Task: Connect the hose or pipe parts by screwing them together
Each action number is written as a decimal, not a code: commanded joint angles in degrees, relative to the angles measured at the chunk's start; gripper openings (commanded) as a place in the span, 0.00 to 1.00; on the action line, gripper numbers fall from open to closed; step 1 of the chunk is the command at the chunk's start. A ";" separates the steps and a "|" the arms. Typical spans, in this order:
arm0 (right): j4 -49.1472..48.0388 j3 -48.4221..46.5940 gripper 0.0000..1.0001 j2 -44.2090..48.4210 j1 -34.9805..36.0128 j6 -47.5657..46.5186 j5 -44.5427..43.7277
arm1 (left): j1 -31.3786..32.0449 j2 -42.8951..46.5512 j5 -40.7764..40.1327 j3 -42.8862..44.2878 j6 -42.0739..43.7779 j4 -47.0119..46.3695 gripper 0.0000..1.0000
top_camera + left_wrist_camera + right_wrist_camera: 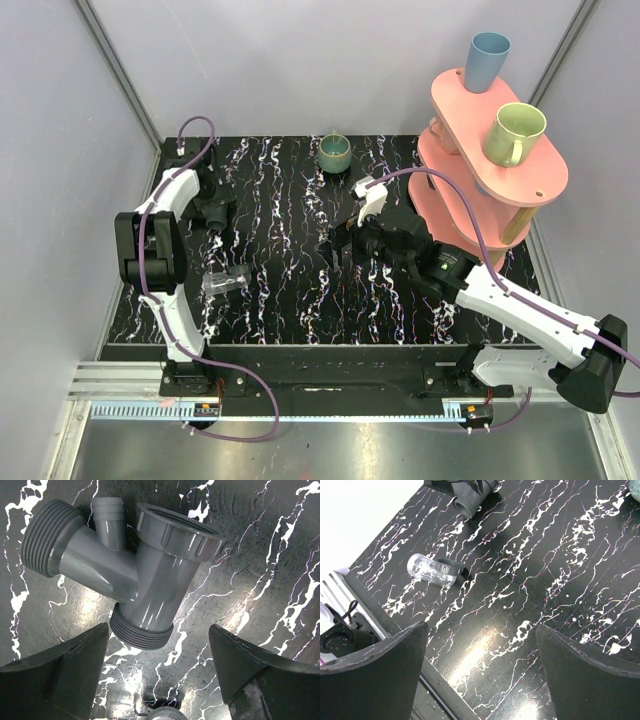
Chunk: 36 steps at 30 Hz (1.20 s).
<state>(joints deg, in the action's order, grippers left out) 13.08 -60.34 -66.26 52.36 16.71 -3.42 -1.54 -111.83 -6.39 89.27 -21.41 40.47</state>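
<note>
Black table (300, 300) veined with white, seen from above, with two robot arms bolted at its near edge; dark grey plastic pipe fitting (150, 580) lies on its side toward the far left of the table, a branched piece with ribbed threads on its ends and a small barbed spout; left gripper (159, 629) hangs directly over it with its two dark fingers spread wide, the fitting's nearest threaded end at the mouth of the gap and bare table showing on both sides, so nothing is gripped; clear plastic connector (225, 279) lies on its side nearer the front edge, apart from the fitting and close to the left arm, with a dark ring round one end; right gripper (481, 626) is held above bare table near the middle, fingers wide apart and empty; small green cup (334, 153) stands at the far edge; pink two-tier rack (500, 180) at the far right carries a blue cup (487, 60) and a pale green mug (515, 133).
</note>
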 commanded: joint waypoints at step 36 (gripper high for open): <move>-3.85 3.56 1.00 4.47 0.29 2.54 0.96 | 3.47 6.88 0.95 -9.99 5.24 -2.95 0.50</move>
<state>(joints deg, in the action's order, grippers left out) 12.62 -57.58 -63.66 52.36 17.78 -3.33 0.14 -110.37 -4.71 80.84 -14.24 36.45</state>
